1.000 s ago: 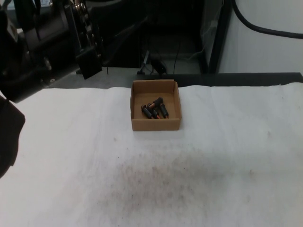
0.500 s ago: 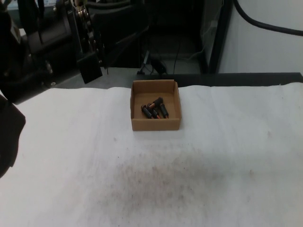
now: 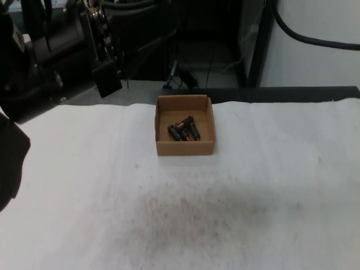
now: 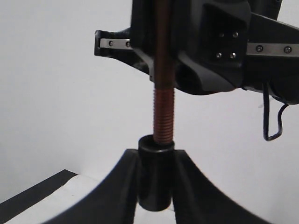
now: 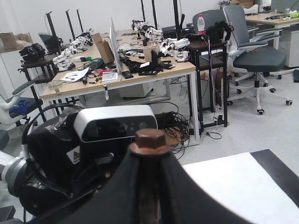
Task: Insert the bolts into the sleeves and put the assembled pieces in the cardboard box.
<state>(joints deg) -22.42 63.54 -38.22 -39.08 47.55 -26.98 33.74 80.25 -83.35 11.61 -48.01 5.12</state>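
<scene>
Left claw (image 4: pixel 156 161): pinching black sleeve (image 4: pixel 155 186). Right claw (image 5: pixel 148 161): pinching copper bolt (image 4: pixel 163 116), tip entering sleeve. The arms shifted a second ago and are now steady, so insertion looks underway. Cardboard box (image 3: pixel 185 148): on desk (image 3: pixel 270 169), assembled pieces (image 3: pixel 184 130) inside, unmoved.

Tip of bolt (image 4: pixel 163 116) hidden in sleeve (image 4: pixel 156 179)

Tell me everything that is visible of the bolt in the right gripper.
The bolt looks like coppery, somewhat rusty metal, with a hexagonal head and a threaded shank. The right gripper is shut on it. Its threaded end meets the mouth of the black sleeve, which the left gripper holds.
</scene>
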